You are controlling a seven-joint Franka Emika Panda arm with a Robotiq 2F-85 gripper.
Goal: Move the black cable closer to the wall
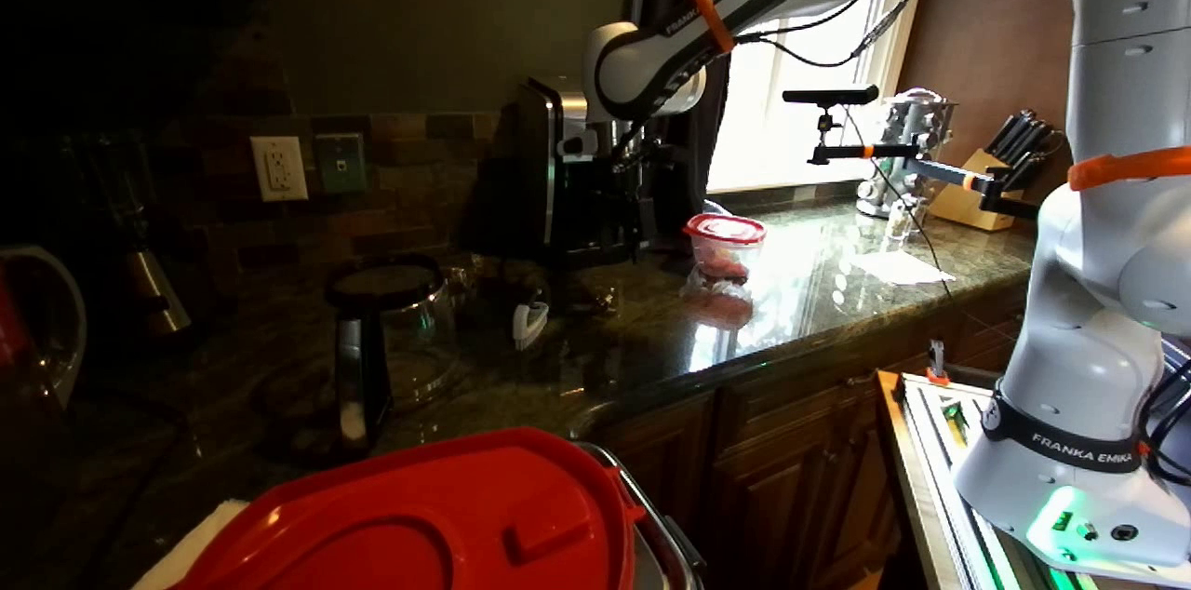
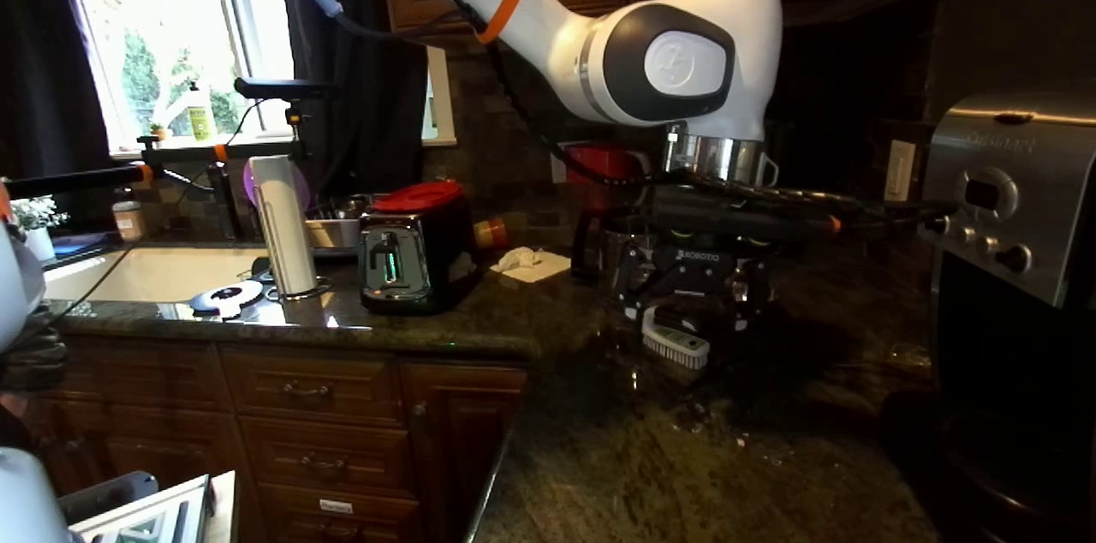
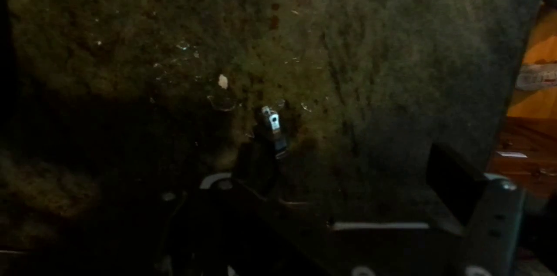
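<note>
What looks like the bright metal-pronged plug of the black cable (image 3: 273,121) lies on the dark countertop in the wrist view, just beyond the left fingertip. The rest of the cord is lost in shadow, and I cannot make it out surely in the exterior views. The wall (image 1: 409,153) is the dark tiled backsplash behind the counter; it also shows in an exterior view (image 2: 527,209). My gripper (image 3: 357,169) is open, its fingers wide apart with nothing seen between them. It points down over the counter (image 2: 687,319); its exact height is unclear.
A white brush (image 2: 676,344) lies near the gripper. A coffee maker (image 2: 993,183) stands against the wall. A glass carafe (image 1: 395,329), a red-lidded food tub (image 1: 726,241), a toaster (image 2: 398,265) and a red lid (image 1: 437,516) are around. The counter edge (image 2: 505,449) runs along the front.
</note>
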